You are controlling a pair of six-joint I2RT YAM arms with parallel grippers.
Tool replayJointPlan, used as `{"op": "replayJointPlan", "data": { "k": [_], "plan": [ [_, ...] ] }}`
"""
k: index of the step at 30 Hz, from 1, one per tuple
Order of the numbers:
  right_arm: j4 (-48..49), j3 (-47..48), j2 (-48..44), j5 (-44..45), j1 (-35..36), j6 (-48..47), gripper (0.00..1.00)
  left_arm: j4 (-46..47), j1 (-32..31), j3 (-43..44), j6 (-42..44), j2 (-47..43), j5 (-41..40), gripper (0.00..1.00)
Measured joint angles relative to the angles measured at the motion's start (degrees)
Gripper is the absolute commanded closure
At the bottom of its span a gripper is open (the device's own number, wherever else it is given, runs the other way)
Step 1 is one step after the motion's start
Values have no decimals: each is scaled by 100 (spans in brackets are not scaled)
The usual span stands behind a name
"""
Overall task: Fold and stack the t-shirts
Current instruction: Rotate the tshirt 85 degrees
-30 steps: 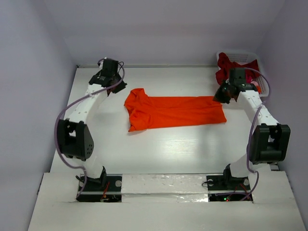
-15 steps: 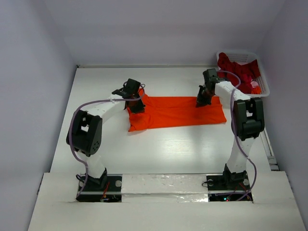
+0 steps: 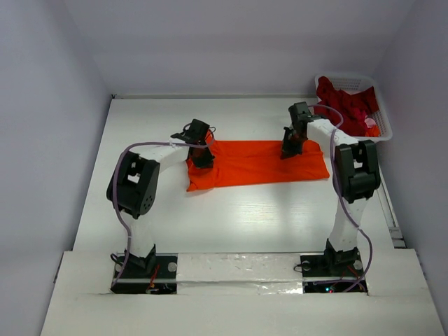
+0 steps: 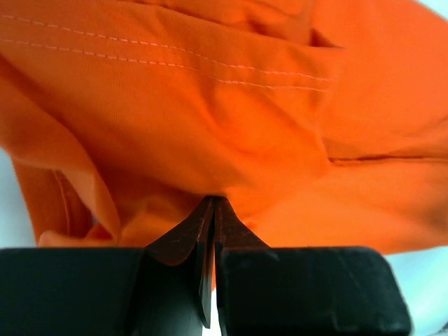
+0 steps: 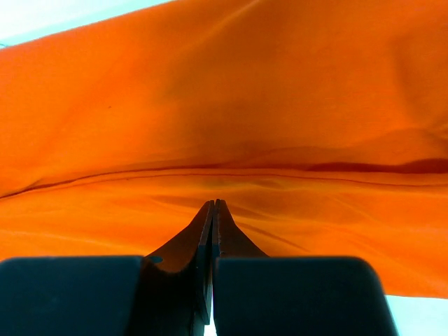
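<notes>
A bright orange t-shirt (image 3: pixel 259 162) lies spread flat across the middle of the table, its long side running left to right. My left gripper (image 3: pixel 203 158) is down on its left end by the sleeve. In the left wrist view the jaws (image 4: pixel 213 200) are shut, with orange cloth (image 4: pixel 210 105) bunched at their tips. My right gripper (image 3: pixel 287 150) is down on the middle of the shirt's width near its right end. In the right wrist view it (image 5: pixel 213 203) is shut, with the tips pressed into the cloth (image 5: pixel 224 105). Darker red shirts (image 3: pixel 348 101) are heaped in the basket.
A white lattice basket (image 3: pixel 353 77) stands at the back right corner, just right of my right arm. Grey walls close in the table on the left, back and right. The arm bases are at the near edge.
One second ago both arms were off the shirt, the left at the back left and the right by the basket. Both have swung in and lowered onto the orange shirt.
</notes>
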Motion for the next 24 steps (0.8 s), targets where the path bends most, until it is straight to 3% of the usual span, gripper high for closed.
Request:
{"op": "replayJointPlan", "data": {
  "k": [10,24],
  "plan": [
    [129,-321,26,-133,50,83,100,131,4,358,-48,601,74,100],
    [1071,-1534,-577,-527,50,310,100,111,109,415,2,643,170,100]
  ]
}}
